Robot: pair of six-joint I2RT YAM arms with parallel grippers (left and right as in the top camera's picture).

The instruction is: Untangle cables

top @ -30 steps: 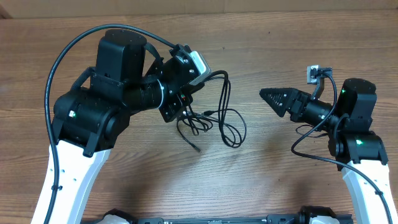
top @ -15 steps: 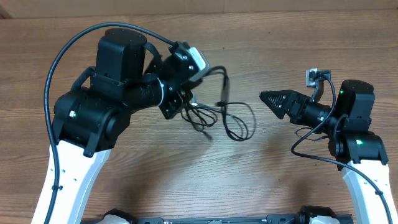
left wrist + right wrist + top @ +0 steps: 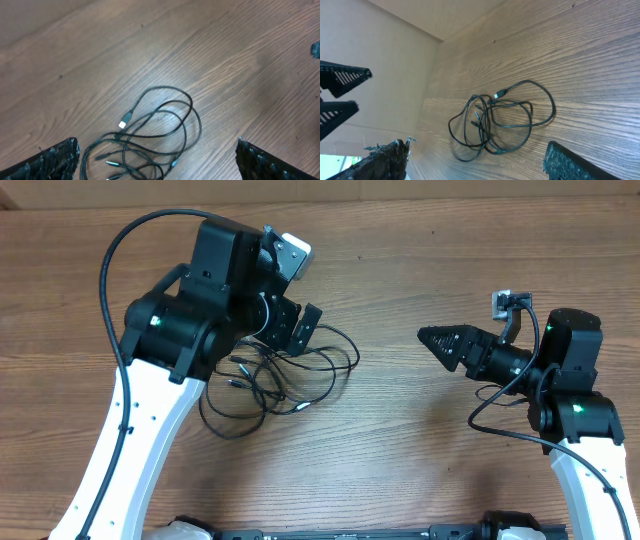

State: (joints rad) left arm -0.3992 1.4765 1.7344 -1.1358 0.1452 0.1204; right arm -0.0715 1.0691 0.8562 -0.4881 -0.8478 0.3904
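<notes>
Overhead, the cables (image 3: 275,375) lie as one loose tangle of thin black cords on the table (image 3: 400,470), a brown top with long wood grain. The heap sits left of centre, partly under the left arm (image 3: 190,330). Its round loops spread toward that arm's white link and toward the middle of the table. How many separate cords make up the heap cannot be told, because the loops cross too often.

In the left wrist view one small, flat, pale plug (image 3: 123,124) shows at the end of a cord. A few short dark tips lie at the lower edge of the tangle.

The left gripper (image 3: 157,147) hangs above the heap. Its two black, ridged fingers are spread wide, one at each lower corner of its view, holding nothing. The right gripper (image 3: 477,150) is well apart from the cables, on the right side of the table. Its two toothed fingers are also set wide and empty. Its view takes in the whole tangle on the grain, with the left gripper's two serrated fingers parted at the left edge.
</notes>
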